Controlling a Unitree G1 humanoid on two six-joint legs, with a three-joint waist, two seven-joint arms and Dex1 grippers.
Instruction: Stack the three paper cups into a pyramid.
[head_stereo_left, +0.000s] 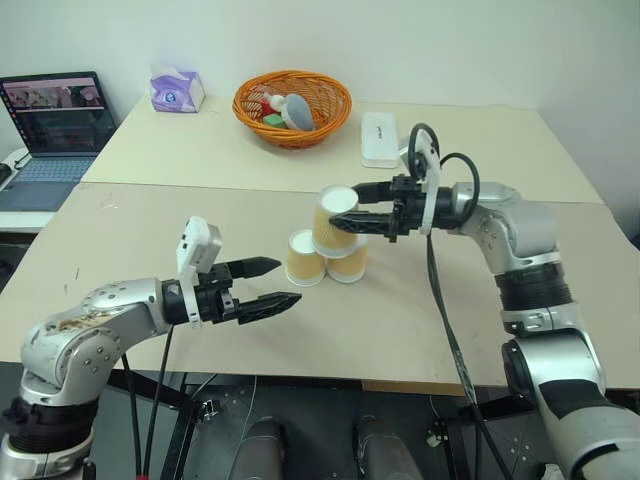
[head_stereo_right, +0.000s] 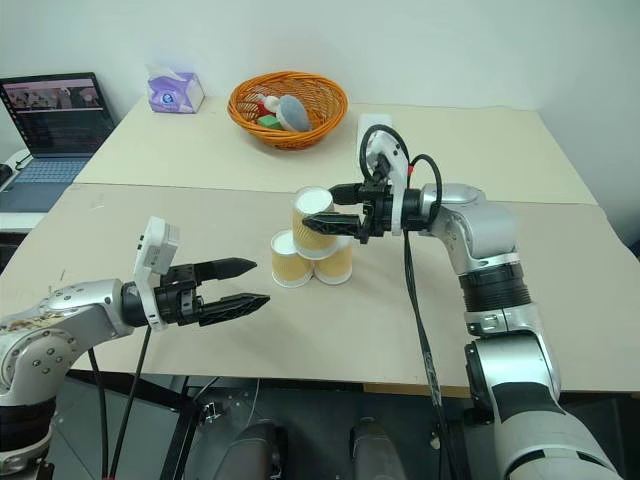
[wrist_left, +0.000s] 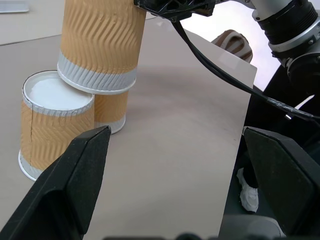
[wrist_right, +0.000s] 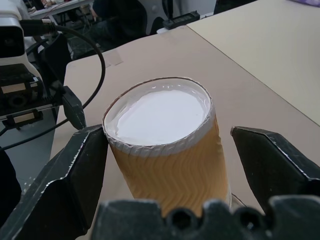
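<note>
Right gripper (head_stereo_left: 343, 217) fingers spread wide either side of the top cup (head_stereo_left: 334, 221), one finger touching or almost touching its wall, the other clear. Top cup is upside down, long axis near vertical with a slight tilt, sitting on the two base cups (head_stereo_left: 304, 258), which stand touching each other on the table (head_stereo_left: 400, 320). Left gripper (head_stereo_left: 277, 284) is wide open, empty, near the base cups, pointing toward them. Right arm is nearer the top cup; the pyramid looks built, so backing straight off looks right. Wicker basket (head_stereo_left: 292, 106) well behind the base cups holds a few small items.
</note>
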